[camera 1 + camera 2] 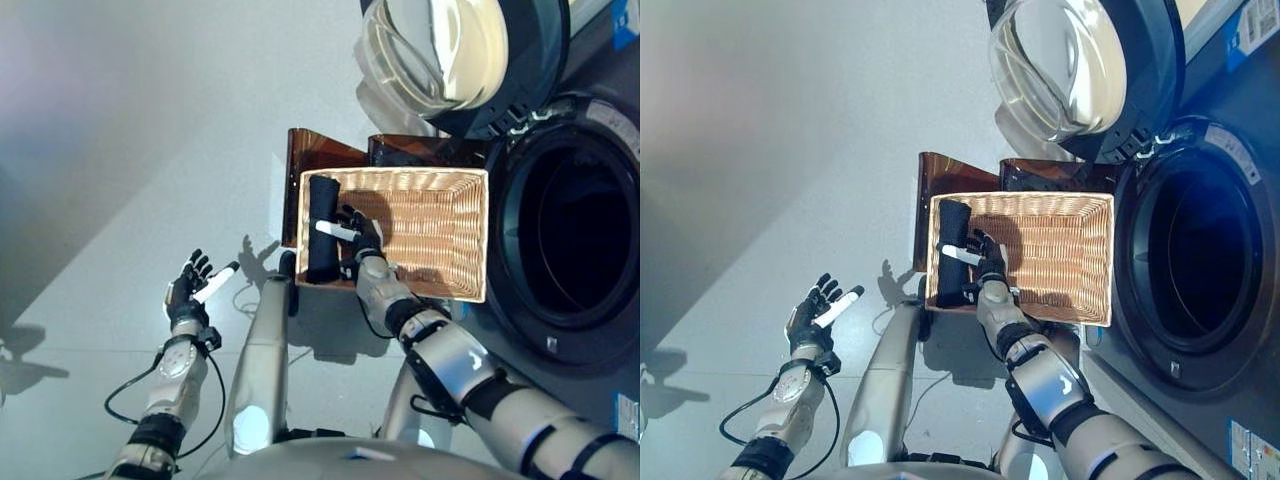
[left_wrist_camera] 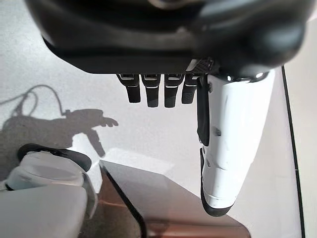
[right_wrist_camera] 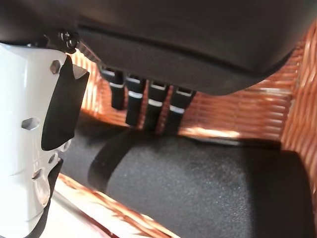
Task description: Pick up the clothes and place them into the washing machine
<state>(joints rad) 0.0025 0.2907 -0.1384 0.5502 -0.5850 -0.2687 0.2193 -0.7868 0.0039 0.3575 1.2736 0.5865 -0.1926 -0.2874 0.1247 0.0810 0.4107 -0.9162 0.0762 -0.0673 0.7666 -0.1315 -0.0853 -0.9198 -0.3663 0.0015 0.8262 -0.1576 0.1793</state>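
Wicker basket (image 1: 440, 240) holds one black garment (image 1: 322, 228).

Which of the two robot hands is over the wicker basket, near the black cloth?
The right hand: it reaches into the wicker basket, fingers open above the rolled black cloth. The left hand hangs open over bare floor, away from the basket.

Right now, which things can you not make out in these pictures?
- Drum: eye views, inside too dark to tell contents.
- Black cloth: eye views, its middle hidden by the right hand; whether fingers touch it is unclear.
- Basket: right wrist view, cut off by edges.
- Left hand: idle, open.
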